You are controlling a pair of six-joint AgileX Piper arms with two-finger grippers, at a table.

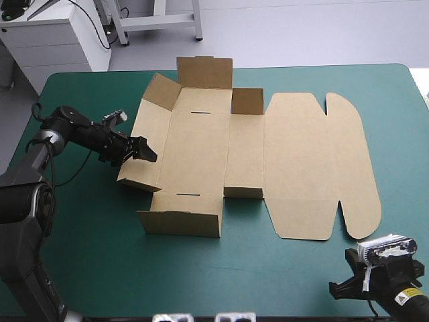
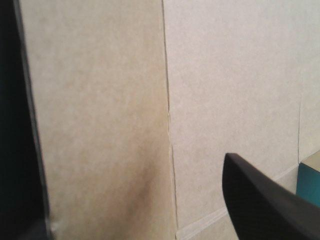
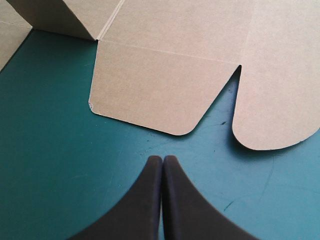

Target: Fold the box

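Observation:
The brown box (image 1: 201, 147) lies in the middle of the table. Its far, left and near walls and two small flaps stand raised. Its lid (image 1: 315, 161) lies flat to the right with rounded tuck flaps (image 3: 165, 95). My left gripper (image 1: 142, 150) is open at the raised left wall, and board (image 2: 100, 120) fills its view between one black finger (image 2: 270, 205) and a dark edge opposite. I cannot tell whether it touches the wall. My right gripper (image 3: 162, 159) is shut and holds nothing. It sits low over the teal-green cover near the table's near right corner (image 1: 338, 290), just short of the lid's flaps.
Bare teal-green cover (image 1: 87, 221) stretches between the box and the table's near and left edges. The table's near edge lies close behind my right gripper.

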